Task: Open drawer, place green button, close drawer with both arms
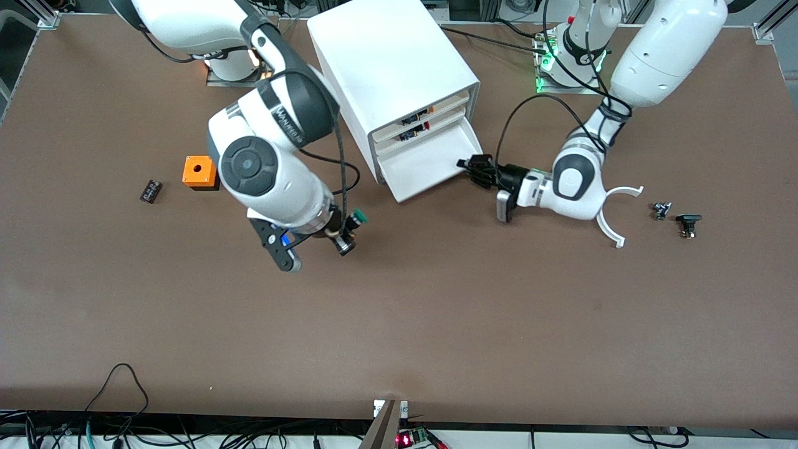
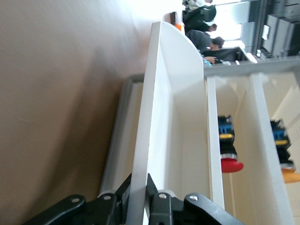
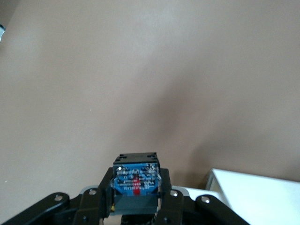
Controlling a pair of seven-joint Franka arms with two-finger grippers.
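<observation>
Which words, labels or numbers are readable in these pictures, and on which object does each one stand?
Black band on the right arm: white lettering, too blurred to read with certainty.
Blue-grey label on the button held in the right gripper: small white print with a red mark, too small to read.
Drawer, held by the left gripper: no text.

Right gripper (image 1: 345,234) mostly hidden under its own wrist in front view; green cap and some dark body of the button (image 1: 358,217) show there. In right wrist view, cap hidden, just blue-black body (image 3: 136,180) seen, gripper cut by pic edge. Left gripper (image 2: 139,199) cut by edge in left wrist view; finger tips hidden by the drawer (image 2: 159,122) wall. Small dark parts (image 1: 676,218) nr table edge at left arm's end too small to tell. Same for dark bit (image 1: 150,191) at right arm's end.
</observation>
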